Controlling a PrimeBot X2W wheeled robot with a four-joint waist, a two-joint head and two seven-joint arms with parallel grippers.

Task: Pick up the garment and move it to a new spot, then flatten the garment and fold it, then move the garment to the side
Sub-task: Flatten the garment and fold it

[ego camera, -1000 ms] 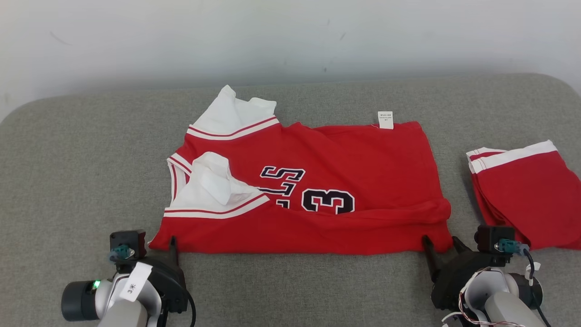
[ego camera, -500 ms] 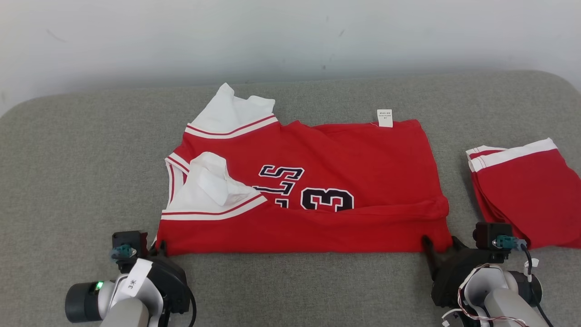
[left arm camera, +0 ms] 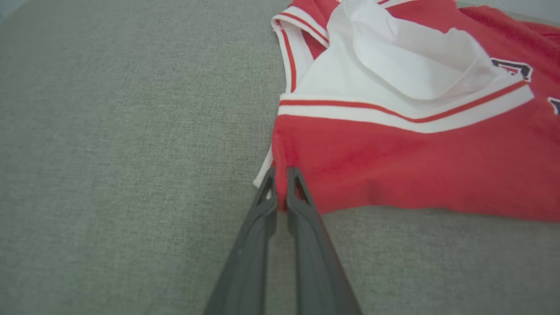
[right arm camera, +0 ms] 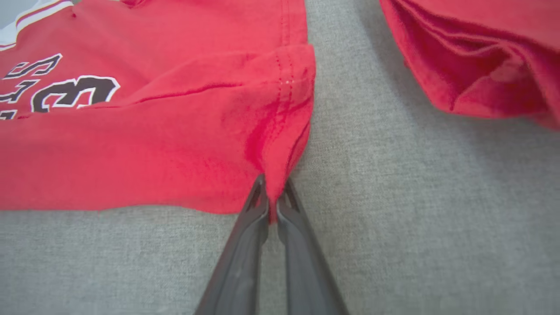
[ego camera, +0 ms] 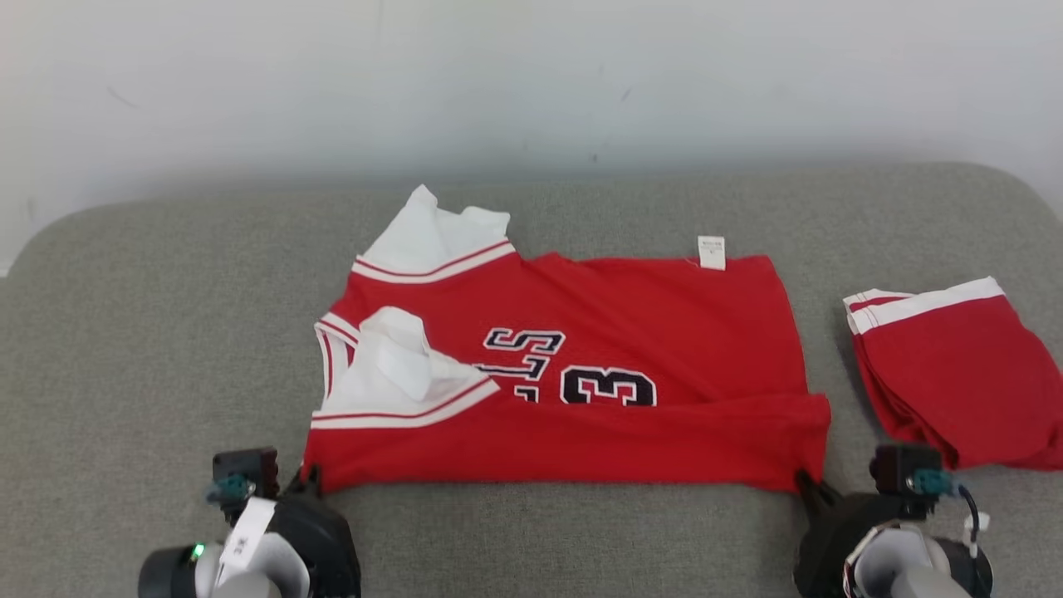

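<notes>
The garment (ego camera: 614,357) is a red jersey with white sleeve trim and dark numbers, lying spread sideways on the grey cushion. My left gripper (ego camera: 306,480) is shut on the garment (left arm camera: 393,166) at its near left corner; in the left wrist view the left gripper (left arm camera: 281,186) pinches the red edge. My right gripper (ego camera: 807,483) is shut on the near right corner. In the right wrist view the right gripper (right arm camera: 272,192) squeezes a fold of the garment (right arm camera: 153,144) hem.
A second red piece with a white band (ego camera: 947,365) lies folded at the right, close to my right arm; the same red piece (right arm camera: 477,57) shows in the right wrist view. The grey cushion (ego camera: 149,332) has rounded far corners and a pale wall (ego camera: 531,75) behind.
Both grippers have closed on the near corners, the left first, then the right. The head camera has tilted, so the whole scene sits lower in the picture.
</notes>
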